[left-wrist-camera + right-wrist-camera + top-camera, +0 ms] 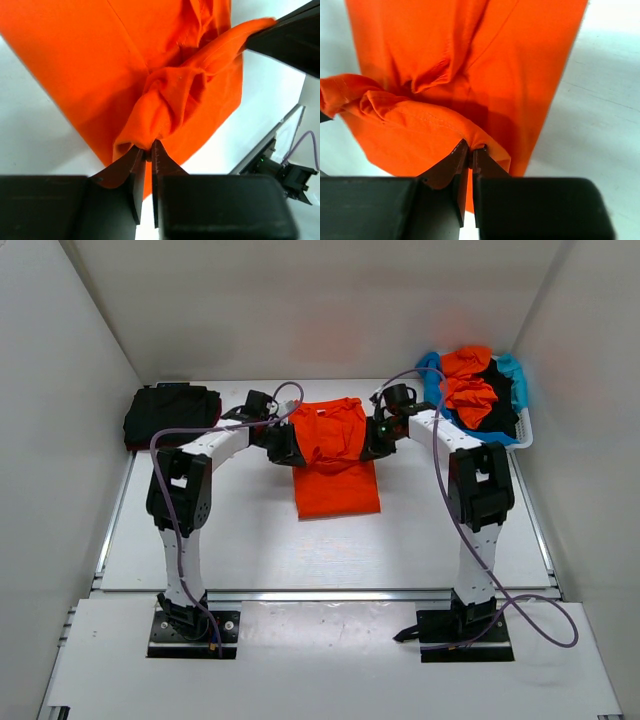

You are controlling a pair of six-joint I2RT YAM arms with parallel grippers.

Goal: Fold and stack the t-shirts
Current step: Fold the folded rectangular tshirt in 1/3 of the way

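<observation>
orange t-shirt [335, 455]: in the middle of the table [230, 540]. Its near half lies flat. Its far half is lifted and bunched up between the two grippers.
left gripper [148, 146]: at the left edge of the orange t-shirt. Its jaws are almost together and pinch a bunch of the orange cloth.
right gripper [471, 147]: at the right edge of the orange t-shirt. Its jaws squeeze a fold of the same cloth.
black t-shirt [170, 415]: far back and left of the orange t-shirt, well apart from it. It looks folded. It may be more than one, but it is too dark to tell.
white basket [527, 435]: far back and right of the orange t-shirt, just behind the right arm [480, 490].
crumpled t-shirts [470, 390]: orange, black and light blue, heaped in the white basket.
in the way: the right arm stands between the orange t-shirt and the white basket. The left arm [180, 490] stands between it and the black t-shirt.
</observation>
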